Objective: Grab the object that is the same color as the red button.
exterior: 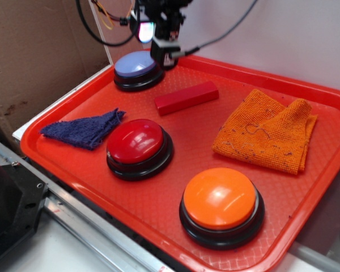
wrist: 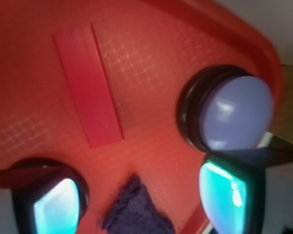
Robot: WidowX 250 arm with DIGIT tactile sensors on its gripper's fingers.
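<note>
Red block (exterior: 186,97) beside pincer (exterior: 165,56), untouched

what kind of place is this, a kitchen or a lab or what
Probably a robot lab bench, not a kitchen: a red tray laid out with dome buttons like the red button, a cardboard backdrop, and the gripper overhead.

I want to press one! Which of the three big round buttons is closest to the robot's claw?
The pale purple dome button at the tray's far corner, right beside the gripper. The red button and orange button sit farther away.
</note>
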